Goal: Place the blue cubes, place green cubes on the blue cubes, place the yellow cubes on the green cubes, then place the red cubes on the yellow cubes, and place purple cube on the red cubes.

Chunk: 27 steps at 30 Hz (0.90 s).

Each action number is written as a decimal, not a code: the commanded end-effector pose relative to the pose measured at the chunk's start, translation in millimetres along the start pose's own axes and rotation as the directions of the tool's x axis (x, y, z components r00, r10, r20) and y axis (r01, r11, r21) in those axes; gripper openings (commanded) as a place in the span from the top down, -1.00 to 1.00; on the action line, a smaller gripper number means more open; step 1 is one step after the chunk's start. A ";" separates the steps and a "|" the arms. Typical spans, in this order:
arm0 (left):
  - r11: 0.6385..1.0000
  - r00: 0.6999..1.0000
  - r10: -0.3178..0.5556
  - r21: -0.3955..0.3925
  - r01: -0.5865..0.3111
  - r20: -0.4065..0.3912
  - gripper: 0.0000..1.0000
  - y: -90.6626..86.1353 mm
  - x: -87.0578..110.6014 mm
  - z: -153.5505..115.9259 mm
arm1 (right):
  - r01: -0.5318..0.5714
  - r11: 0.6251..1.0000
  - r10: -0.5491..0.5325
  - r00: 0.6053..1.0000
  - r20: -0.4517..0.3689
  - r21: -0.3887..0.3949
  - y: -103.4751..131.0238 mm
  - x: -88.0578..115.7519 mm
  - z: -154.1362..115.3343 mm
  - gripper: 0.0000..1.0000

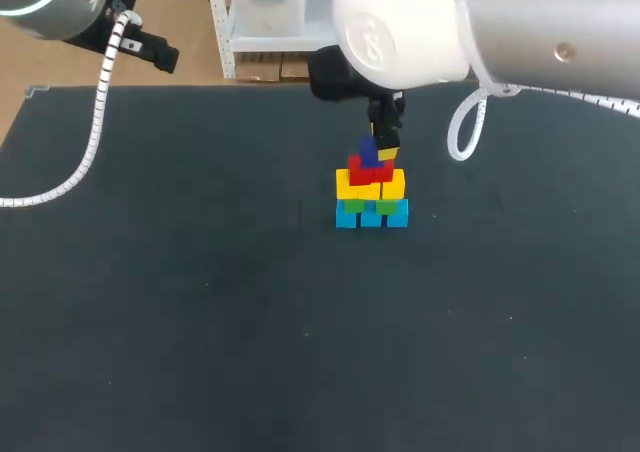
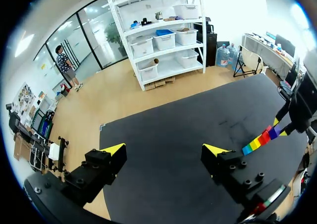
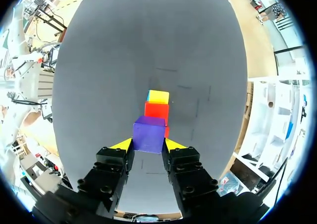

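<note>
A pyramid of cubes stands mid-table: blue cubes (image 1: 371,217) at the bottom, then green cubes (image 1: 386,205), yellow cubes (image 1: 358,185) and red cubes (image 1: 362,168). At its top is the purple cube (image 1: 368,151), with my right gripper (image 1: 380,144) shut on it from above. The right wrist view shows the purple cube (image 3: 149,134) clamped between the yellow tips of the right gripper (image 3: 148,144), just over a red cube (image 3: 157,110) and a yellow cube (image 3: 158,96). My left gripper (image 2: 164,152) stands open and empty far to the left, with the stack (image 2: 262,140) well to the right of it.
The dark table mat (image 1: 200,312) stretches wide around the stack on every side. My left arm (image 1: 60,2) with its white coiled cable (image 1: 95,122) stays over the far left corner. No other loose objects lie on the mat.
</note>
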<state>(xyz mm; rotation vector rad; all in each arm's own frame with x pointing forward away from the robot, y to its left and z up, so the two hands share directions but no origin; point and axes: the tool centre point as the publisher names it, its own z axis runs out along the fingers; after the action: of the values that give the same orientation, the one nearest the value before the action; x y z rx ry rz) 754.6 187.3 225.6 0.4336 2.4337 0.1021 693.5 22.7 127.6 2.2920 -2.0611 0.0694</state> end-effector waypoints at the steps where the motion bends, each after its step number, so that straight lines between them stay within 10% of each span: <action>1: 1.000 1.000 0.002 0.002 -0.002 -0.001 -1.00 0.7 0.4 -0.7 | 0.001 1.000 -0.001 1.000 0.000 0.001 -0.2 0.6 -0.3 0.93; 27: 1.000 1.000 0.002 0.002 -0.002 -0.001 -1.00 0.7 0.4 -0.7 | 0.015 1.000 -0.015 1.000 -0.005 -0.002 -3.6 -1.9 -0.6 0.13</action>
<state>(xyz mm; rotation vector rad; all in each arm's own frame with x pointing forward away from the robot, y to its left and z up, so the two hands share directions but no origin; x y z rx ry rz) 754.6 187.3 225.6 0.4336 2.4337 0.1021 695.2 24.1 127.9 2.3048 -2.0437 0.0756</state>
